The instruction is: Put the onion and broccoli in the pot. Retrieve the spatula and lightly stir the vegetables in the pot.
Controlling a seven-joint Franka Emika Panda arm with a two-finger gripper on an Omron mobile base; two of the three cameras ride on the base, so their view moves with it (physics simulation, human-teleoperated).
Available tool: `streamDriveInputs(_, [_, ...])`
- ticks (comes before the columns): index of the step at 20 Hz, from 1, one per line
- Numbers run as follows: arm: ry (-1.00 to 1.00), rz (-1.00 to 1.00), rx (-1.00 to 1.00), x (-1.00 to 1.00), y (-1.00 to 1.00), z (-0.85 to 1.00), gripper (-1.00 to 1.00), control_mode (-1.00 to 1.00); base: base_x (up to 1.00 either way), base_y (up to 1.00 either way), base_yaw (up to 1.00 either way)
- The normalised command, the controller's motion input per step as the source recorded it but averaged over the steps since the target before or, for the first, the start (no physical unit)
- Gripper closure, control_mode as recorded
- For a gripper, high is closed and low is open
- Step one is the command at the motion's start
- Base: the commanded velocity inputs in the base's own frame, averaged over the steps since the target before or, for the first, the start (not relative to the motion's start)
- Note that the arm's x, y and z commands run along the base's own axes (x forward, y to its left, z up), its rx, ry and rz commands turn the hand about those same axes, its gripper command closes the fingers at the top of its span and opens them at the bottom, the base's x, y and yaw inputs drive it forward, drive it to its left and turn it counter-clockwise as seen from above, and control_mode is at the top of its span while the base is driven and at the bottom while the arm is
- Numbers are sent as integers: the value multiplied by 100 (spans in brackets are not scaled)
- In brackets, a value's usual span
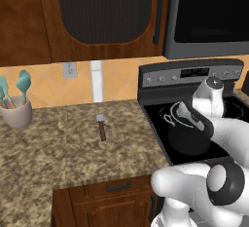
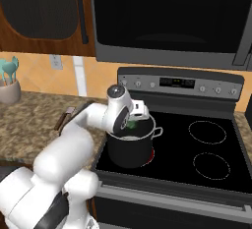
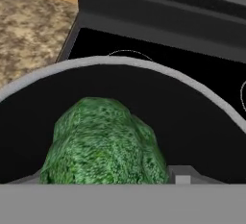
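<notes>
My gripper hangs over the mouth of the dark grey pot, which stands on the stove's front left burner. It is shut on the broccoli, a bumpy green floret that sits between the fingers just above the pot's silvery rim. From the left base view the hand leans over the pot. The spatula, with its brown handle and small silvery blade, lies flat on the granite counter left of the stove, and its handle peeks out behind my arm. The onion is hidden.
A beige utensil crock with teal spoons stands at the counter's far left. The black stovetop has bare burners to the right of the pot. A raised control panel runs behind it, and a microwave hangs overhead.
</notes>
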Motion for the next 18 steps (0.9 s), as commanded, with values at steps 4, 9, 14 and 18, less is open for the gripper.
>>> streamDriveInputs(4, [17,-2,4,58,-11,-28,100,-100,0,0,0])
streamDriveInputs(9, [5,0,3,5,-6,-44,-100,-100,0,0,0])
streamDriveInputs(14, [-1,0,2,-22,-1,-16,-100,-100,0,0,0])
streamDriveInputs(18, [-7,0,0,-58,0,17,-100,-100,0,0,0])
